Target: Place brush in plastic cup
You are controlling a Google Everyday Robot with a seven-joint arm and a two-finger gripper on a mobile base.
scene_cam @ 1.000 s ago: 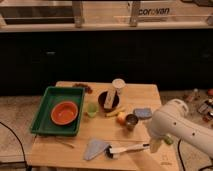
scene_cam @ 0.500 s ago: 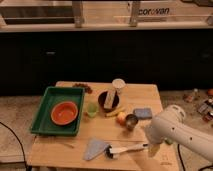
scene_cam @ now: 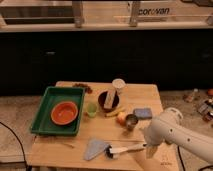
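Observation:
The brush (scene_cam: 126, 148) lies flat near the table's front edge, with its white handle pointing right and its black head (scene_cam: 109, 153) at the left, next to a grey cloth. The small light-green plastic cup (scene_cam: 91, 109) stands upright just right of the green tray, well behind the brush. My gripper (scene_cam: 148, 149) hangs below the white arm (scene_cam: 170, 131) at the right end of the brush handle, close to the table top. It is far from the cup.
A green tray (scene_cam: 45, 102) holds an orange bowl (scene_cam: 65, 113). A dark bowl (scene_cam: 108, 100), a tall white cup (scene_cam: 118, 86), a metal cup (scene_cam: 131, 121), a round fruit (scene_cam: 121, 117), a yellow piece (scene_cam: 112, 113), a blue sponge (scene_cam: 142, 113) and a grey cloth (scene_cam: 95, 148) also sit on the wooden table (scene_cam: 145, 92).
The arm has moved left and down, bringing my gripper closer to the right end of the brush handle. The brush and cup have not moved.

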